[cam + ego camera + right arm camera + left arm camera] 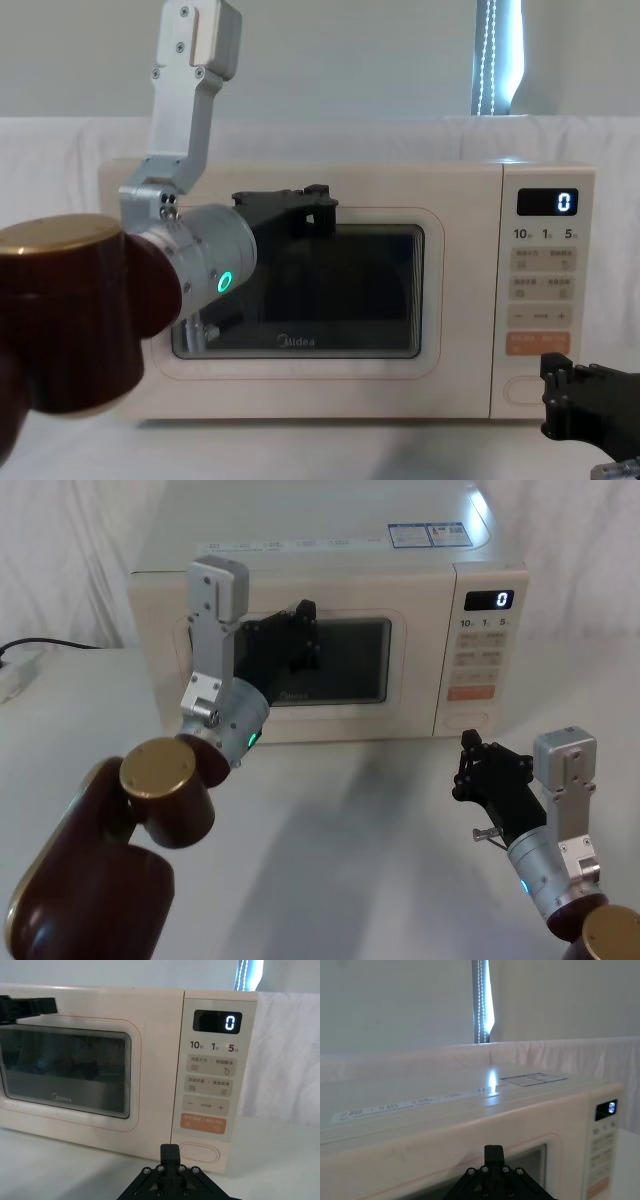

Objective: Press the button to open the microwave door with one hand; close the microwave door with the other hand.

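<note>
cream microwave (300, 570): on white table (350, 860), display (489, 600) reads 0
microwave door (150, 1060): flush w/ body, looks shut
button (199, 1152): bottom of ctrl strip, under orange key (205, 1124)
left gripper (300, 630): up against door window, upper left; finger gap can't tell
right gripper (470, 770): low, just in front of button, not touching; finger gap can't tell
</note>
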Available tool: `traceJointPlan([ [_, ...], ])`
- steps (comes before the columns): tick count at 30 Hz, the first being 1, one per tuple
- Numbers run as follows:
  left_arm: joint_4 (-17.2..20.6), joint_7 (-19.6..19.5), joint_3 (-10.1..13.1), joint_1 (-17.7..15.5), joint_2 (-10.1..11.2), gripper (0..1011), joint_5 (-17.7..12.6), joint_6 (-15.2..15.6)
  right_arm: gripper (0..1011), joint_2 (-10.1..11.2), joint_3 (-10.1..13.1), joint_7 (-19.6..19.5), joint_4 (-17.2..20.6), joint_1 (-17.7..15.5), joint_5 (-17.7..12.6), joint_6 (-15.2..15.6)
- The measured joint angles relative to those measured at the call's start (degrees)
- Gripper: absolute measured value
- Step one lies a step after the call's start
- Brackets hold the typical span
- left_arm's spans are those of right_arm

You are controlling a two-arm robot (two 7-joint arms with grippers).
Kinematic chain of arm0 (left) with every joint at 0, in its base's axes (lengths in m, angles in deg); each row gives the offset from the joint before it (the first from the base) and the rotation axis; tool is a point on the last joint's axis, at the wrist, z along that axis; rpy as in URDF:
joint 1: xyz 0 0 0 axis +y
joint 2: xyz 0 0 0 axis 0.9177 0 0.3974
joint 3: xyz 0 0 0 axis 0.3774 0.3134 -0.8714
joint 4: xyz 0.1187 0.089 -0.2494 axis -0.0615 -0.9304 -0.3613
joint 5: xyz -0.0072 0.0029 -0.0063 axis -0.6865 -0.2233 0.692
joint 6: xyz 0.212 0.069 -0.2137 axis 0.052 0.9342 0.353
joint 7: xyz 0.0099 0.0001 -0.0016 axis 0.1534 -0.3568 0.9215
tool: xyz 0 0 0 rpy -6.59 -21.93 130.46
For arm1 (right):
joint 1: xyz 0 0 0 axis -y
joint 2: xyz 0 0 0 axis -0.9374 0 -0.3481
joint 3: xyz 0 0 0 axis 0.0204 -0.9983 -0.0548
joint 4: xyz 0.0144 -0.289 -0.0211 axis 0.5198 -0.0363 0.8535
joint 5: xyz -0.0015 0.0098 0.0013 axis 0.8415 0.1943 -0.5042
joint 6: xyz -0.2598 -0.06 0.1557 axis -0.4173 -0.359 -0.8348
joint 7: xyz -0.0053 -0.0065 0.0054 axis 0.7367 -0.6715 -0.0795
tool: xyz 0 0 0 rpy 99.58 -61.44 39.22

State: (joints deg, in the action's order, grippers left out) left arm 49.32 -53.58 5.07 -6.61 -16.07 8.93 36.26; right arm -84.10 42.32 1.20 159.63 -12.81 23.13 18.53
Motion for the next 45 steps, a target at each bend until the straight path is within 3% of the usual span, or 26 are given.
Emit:
traceJointPlan([
  [7,6.7,0.6,-0.2,5.4,1.1,0,0.5,0.6,0,0.0,0.0,0.0,0.0,0.0,0.0,0.0],
  [16,17.5,2.5,-2.0,14.6,4.1,0,0.9,3.3,0,0.0,0.0,0.0,0.0,0.0,0.0,0.0],
  [26,28.5,3.4,-8.0,27.3,7.6,0,4.8,3.5,0,0.0,0.0,0.0,0.0,0.0,0.0,0.0],
  [34,30.7,3.9,-11.0,34.3,8.5,0,6.1,0.3,0,0.0,0.0,0.0,0.0,0.0,0.0,0.0],
  [39,30.1,4.1,-11.8,36.1,8.4,0,6.0,-1.4,0,0.0,0.0,0.0,0.0,0.0,0.0,0.0],
  [45,29.1,4.1,-11.8,35.9,8.0,0,5.3,-2.5,0,0.0,0.0,0.0,0.0,0.0,0.0,0.0],
])
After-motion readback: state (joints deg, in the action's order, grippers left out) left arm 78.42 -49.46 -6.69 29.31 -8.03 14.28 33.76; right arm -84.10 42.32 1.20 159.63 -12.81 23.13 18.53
